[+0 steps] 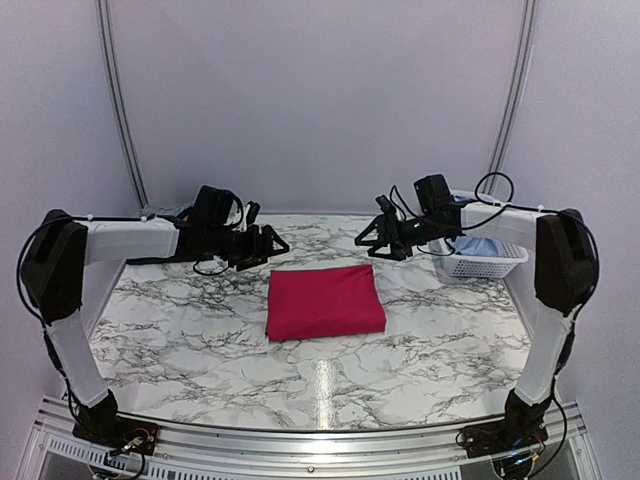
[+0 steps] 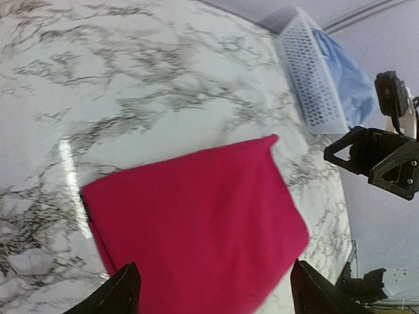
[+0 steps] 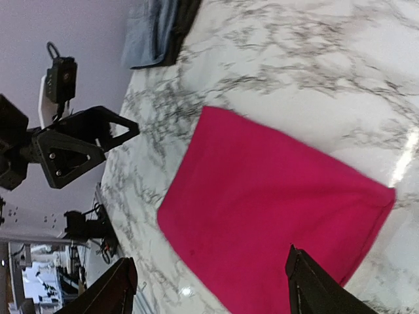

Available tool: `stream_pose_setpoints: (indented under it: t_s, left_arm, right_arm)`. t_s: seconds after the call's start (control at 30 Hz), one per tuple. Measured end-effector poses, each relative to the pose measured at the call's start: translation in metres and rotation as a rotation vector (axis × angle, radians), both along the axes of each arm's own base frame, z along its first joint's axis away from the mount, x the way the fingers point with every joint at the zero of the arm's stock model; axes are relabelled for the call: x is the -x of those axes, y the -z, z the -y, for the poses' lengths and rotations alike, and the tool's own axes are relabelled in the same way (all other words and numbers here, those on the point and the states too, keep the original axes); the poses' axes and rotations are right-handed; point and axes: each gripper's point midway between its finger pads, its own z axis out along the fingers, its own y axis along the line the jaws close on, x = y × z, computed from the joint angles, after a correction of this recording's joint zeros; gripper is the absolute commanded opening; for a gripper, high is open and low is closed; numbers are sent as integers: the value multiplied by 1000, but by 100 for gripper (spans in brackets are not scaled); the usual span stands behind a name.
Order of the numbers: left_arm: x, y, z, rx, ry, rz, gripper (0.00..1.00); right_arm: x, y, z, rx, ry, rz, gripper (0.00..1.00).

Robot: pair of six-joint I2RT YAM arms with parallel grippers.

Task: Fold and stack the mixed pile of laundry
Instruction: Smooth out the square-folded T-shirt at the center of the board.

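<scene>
A bright pink-red T-shirt [image 1: 325, 302] lies folded into a flat rectangle on the marble table [image 1: 200, 330], midway between the arms. My left gripper [image 1: 272, 244] hovers above the table off the shirt's far left corner, open and holding nothing. Off the far right corner my right gripper [image 1: 366, 238] stands open and empty too. In the left wrist view the T-shirt [image 2: 196, 222] fills the space below the spread left gripper [image 2: 216, 294]. The right wrist view shows the T-shirt [image 3: 275, 203] under the open right gripper [image 3: 211, 288]. A light blue shirt [image 2: 350, 78] lies in the basket. Denim and dark garments [image 3: 154, 29] sit at the far left edge.
A white slatted basket [image 1: 488, 264] stands at the far right edge of the table, behind the right arm. Pale walls close the table in at the back and on both sides. The arm bases sit at the near edge.
</scene>
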Motion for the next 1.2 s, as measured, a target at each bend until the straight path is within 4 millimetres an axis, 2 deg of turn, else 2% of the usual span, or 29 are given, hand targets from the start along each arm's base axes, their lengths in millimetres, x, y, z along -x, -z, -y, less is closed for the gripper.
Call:
stream_pose_setpoints:
  t_s: [0.03,0.1,0.17,0.2,0.27,0.3,0.37,0.53,0.7,0.9,1.0,1.1,1.2]
  left_arm:
    - [11,-16,6,21,21,23,84]
    - [36,-40,27,67,81,55,85]
    - [62,-47,51,114,144,54,85]
    - [76,-44,63,134,175,40,85]
    - [100,-25,79,143,219,-22,85]
    - [112,-17,89,144,244,-47,85]
    - [122,7,95,144,246,-106,85]
    - [125,65,88,181,166,-233,85]
    - [128,68,75,311,115,-225,85]
    - [139,68,43,340,70,-225,85]
    - [136,63,37,291,70,-215,85]
    - [123,44,44,243,96,-164,86]
    - [100,12,58,243,121,-84,85]
  right_arm:
    - [12,-19,-4,-27,-14,20,75]
    - [35,-44,-18,-76,-53,53,76]
    - [65,-52,-36,-123,-103,39,76]
    - [78,-48,-44,-138,-125,16,77]
    - [99,-29,-56,-146,-157,-49,77]
    - [110,-14,-60,-142,-168,-93,77]
    - [124,18,-63,-132,-170,-179,76]
    - [135,83,-50,-104,-127,-304,76]
    - [140,87,-41,-178,-145,-254,76]
    - [148,81,-19,-179,-110,-254,76]
    - [143,70,-13,-153,-92,-260,76]
    - [121,43,-17,-161,-92,-200,76]
    - [87,8,-25,-192,-96,-102,76]
